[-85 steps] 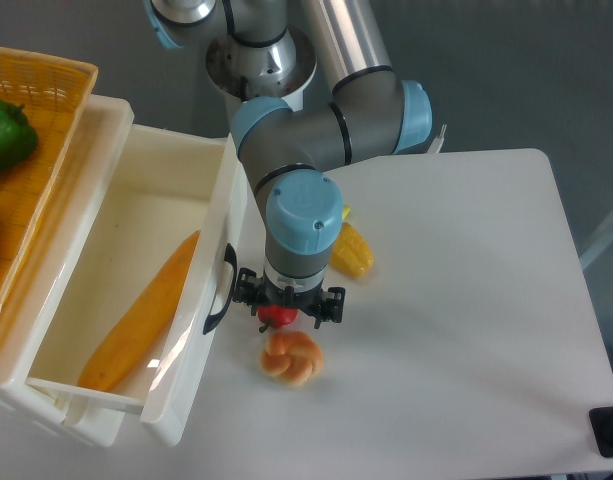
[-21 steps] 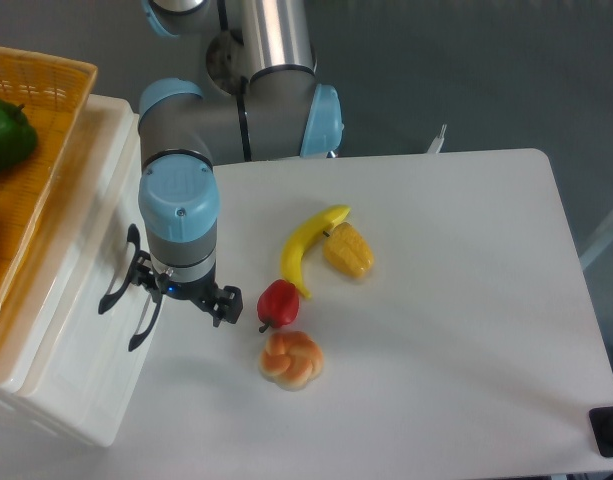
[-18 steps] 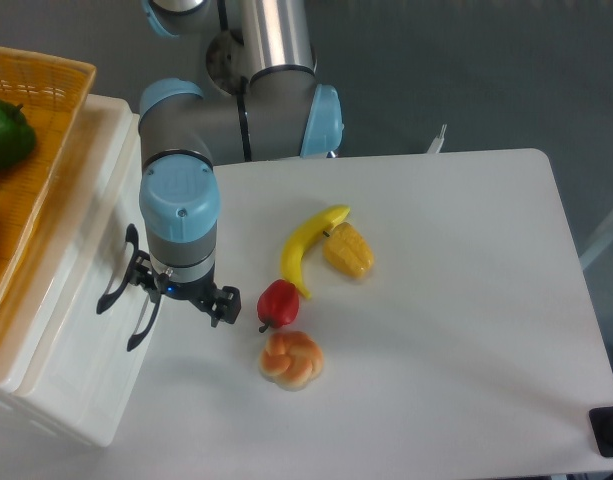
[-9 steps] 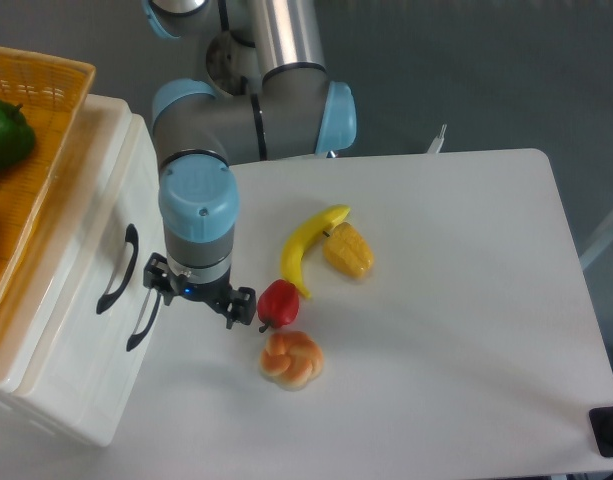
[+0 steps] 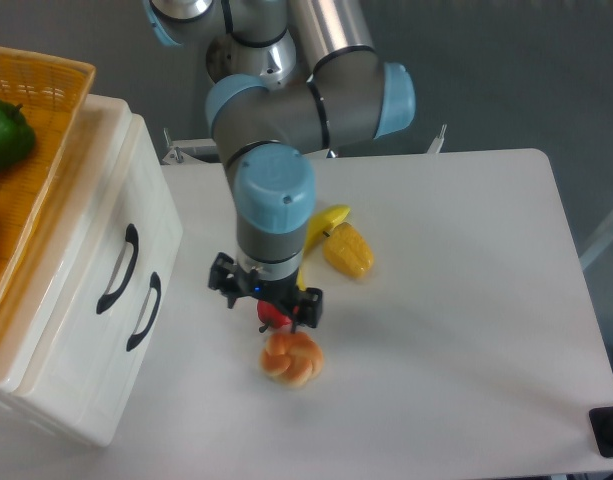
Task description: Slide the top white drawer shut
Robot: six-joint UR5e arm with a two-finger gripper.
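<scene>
Camera view, from above. The top drawer sits flush in the white cabinet at the left edge of the worktop; its front lines up with the lower drawer, and each shows a black arched handle. By the look of it the closing is done.

The pincer hangs from the arm over the middle of the worktop, well apart from the cabinet, with nothing between its fingers; the fingers stand spread, so it reads as released.

Risk, as a judgement: the pincer hangs directly above the red pepper and just beside the bun. A downward or sideways move from here could knock either across the worktop. The banana, partly behind the arm's wrist, and the corn beside it could be swept in the same way.

Surroundings: an orange basket rests on the cabinet top, holding a green pepper. Nothing lies between the cabinet front and the pincer.
</scene>
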